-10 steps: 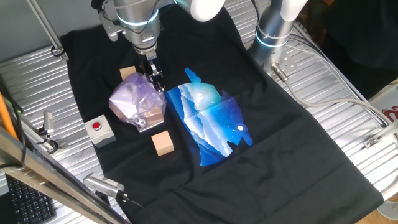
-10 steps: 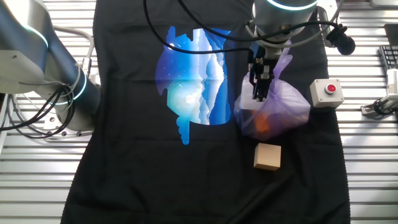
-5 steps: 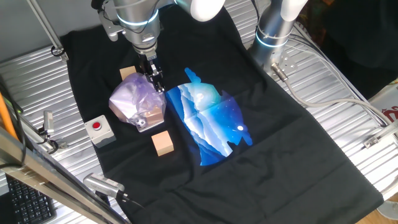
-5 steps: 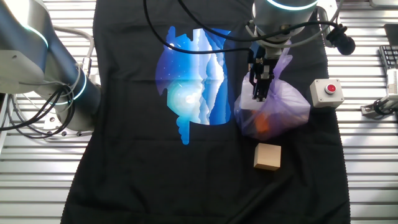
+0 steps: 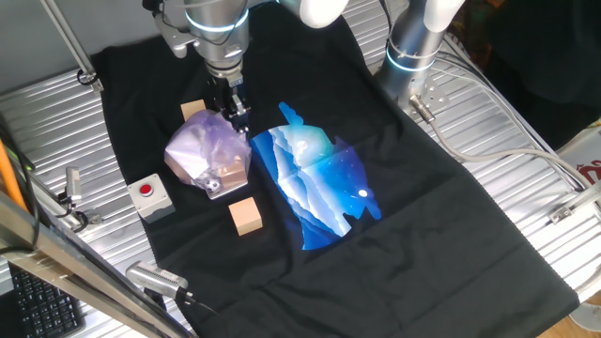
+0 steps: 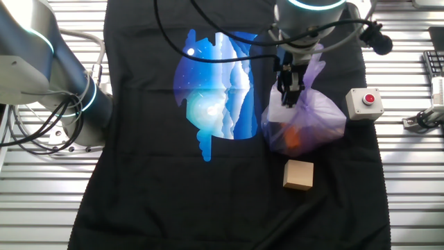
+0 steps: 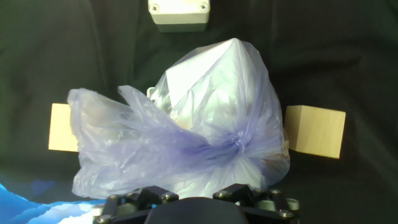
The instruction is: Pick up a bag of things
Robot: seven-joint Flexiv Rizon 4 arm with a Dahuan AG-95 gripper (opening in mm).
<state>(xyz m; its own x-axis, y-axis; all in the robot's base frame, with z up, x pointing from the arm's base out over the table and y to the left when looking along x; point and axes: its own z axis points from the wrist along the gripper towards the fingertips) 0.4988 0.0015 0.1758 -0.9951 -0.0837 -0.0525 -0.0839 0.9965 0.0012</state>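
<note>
the bag of things point(image 5: 208, 156) rests bunched under the pincer point(image 5: 235, 115); its fingers are clamped on the bag's gathered neck

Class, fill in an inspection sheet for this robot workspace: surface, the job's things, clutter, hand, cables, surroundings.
Surface: black cloth with a blue-and-white print, spread over a ribbed metal table.
Job's things: bag of things, pale purple, its bulk resting on the cloth, top gathered upward.
Clutter: two wooden cubes flank the bag; a red button box beside it.
Hand: hand pinching the bag's bunched top.
Cables: cables run along the table's edge.
Surroundings: second robot arm; keyboard at one corner.
</note>
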